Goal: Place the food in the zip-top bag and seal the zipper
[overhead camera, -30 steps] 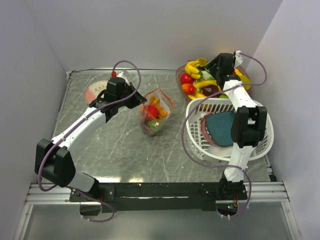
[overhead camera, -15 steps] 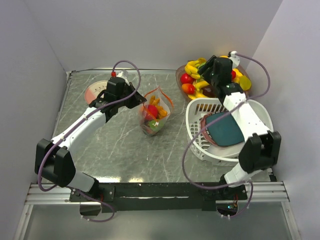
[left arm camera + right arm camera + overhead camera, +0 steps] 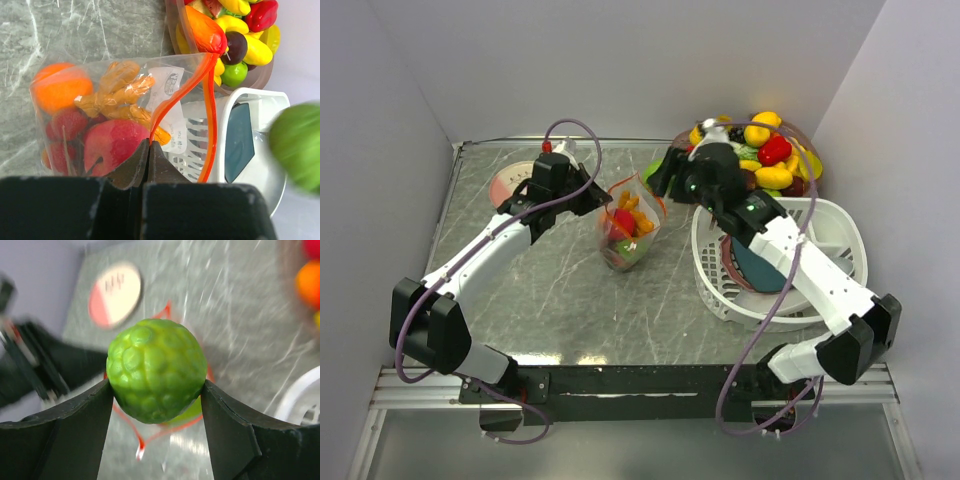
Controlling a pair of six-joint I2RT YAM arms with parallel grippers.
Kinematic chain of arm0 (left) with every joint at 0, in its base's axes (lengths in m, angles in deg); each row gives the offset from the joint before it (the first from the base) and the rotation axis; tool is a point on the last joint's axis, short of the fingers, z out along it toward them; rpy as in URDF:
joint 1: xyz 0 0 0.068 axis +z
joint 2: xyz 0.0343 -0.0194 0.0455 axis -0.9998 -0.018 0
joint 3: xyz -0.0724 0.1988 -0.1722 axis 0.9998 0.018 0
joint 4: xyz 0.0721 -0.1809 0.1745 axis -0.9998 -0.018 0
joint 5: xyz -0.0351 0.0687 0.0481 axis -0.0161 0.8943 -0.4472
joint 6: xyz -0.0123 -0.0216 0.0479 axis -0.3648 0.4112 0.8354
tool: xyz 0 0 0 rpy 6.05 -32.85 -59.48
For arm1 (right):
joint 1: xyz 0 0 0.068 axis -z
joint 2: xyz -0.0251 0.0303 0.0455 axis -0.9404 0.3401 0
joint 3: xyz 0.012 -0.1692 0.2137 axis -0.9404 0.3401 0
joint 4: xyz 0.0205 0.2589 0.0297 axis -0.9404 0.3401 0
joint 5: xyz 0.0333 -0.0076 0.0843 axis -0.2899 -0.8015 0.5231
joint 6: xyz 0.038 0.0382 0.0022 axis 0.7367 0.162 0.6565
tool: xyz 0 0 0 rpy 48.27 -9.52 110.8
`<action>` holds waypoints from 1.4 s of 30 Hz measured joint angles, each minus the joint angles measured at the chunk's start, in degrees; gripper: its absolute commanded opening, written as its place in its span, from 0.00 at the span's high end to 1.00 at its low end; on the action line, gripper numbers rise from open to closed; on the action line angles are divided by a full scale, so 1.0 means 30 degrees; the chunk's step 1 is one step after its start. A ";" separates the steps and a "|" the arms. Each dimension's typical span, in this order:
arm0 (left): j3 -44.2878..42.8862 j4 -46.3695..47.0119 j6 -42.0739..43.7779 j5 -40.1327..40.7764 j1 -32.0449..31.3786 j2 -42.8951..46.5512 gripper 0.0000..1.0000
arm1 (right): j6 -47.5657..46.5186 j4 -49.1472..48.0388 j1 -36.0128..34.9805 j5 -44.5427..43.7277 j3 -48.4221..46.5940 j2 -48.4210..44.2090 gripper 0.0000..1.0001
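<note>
Grey marbled surface [image 3: 550, 290] and pale walls frame the top view; the zip-top bag [image 3: 628, 235] stands upright near the middle, already holding several pieces of food. The left jaws are shut on the near end of its zipper [image 3: 658, 203], propping the mouth open. The right jaws sit just beyond the far side of that mouth, with a sliver of green fruit [image 3: 653, 172] showing under them. To their right are the clear bowl [image 3: 815, 165] heaped with food and the white basket [image 3: 840, 230].

From the left wrist you see the pinch plainly; both jaws are closed on the orange-red zipper [image 3: 175, 97], whose two strips spread apart away from the camera. An orange [image 3: 57, 92] and a red apple [image 3: 112, 145] lie inside the bag. The green fruit [image 3: 296, 145] is a blur at the right edge, beside the mouth and not yet over it.

From the right wrist, the fingers [image 3: 70, 435] grip the bumpy green fruit [image 3: 156, 370] across its middle, jaws spread wide on it. The zipper [image 3: 131, 432] peeks out directly beneath. Only this view shows that the fruit is nearly lined up with the opening; only the left wrist shows how narrow that opening is. You likely need to shift a little toward the left arm before letting go.
</note>
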 measured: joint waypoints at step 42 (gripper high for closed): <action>0.0153 0.0036 0.0109 -0.0029 0.0036 0.0357 0.99 | -0.1960 0.3337 0.7366 -0.4568 -0.3286 0.3854 0.04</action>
